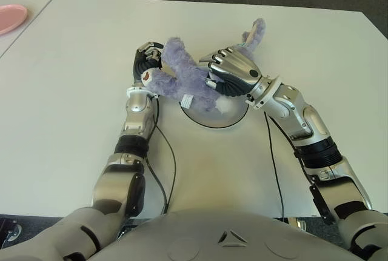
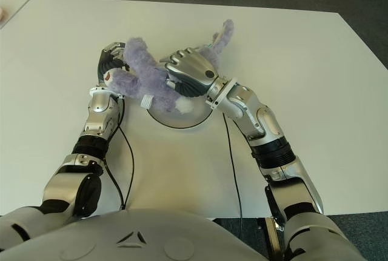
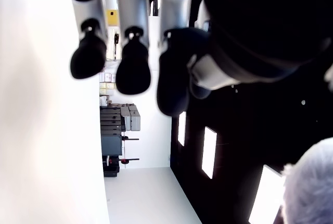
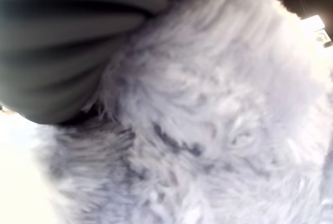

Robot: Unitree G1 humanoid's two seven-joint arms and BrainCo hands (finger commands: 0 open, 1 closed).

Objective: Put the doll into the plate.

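The doll [image 1: 182, 73] is a fluffy purple plush hanging tilted over the pale round plate [image 1: 225, 122] at the table's middle. My right hand [image 1: 233, 70] is shut on its upper body from the right, and fur fills the right wrist view [image 4: 208, 104]. One long ear sticks out beyond the hand toward the far side. My left hand [image 1: 147, 60] is just left of the doll, beside its lower limb. In the left wrist view its fingertips [image 3: 132, 73] hang loose with nothing between them, and only a corner of fur [image 3: 309, 182] shows.
The white table [image 1: 73, 91] spreads wide on all sides of the plate. A pink plate [image 1: 11, 17] lies on a neighbouring table at the far left. Cables trail from both forearms toward my body.
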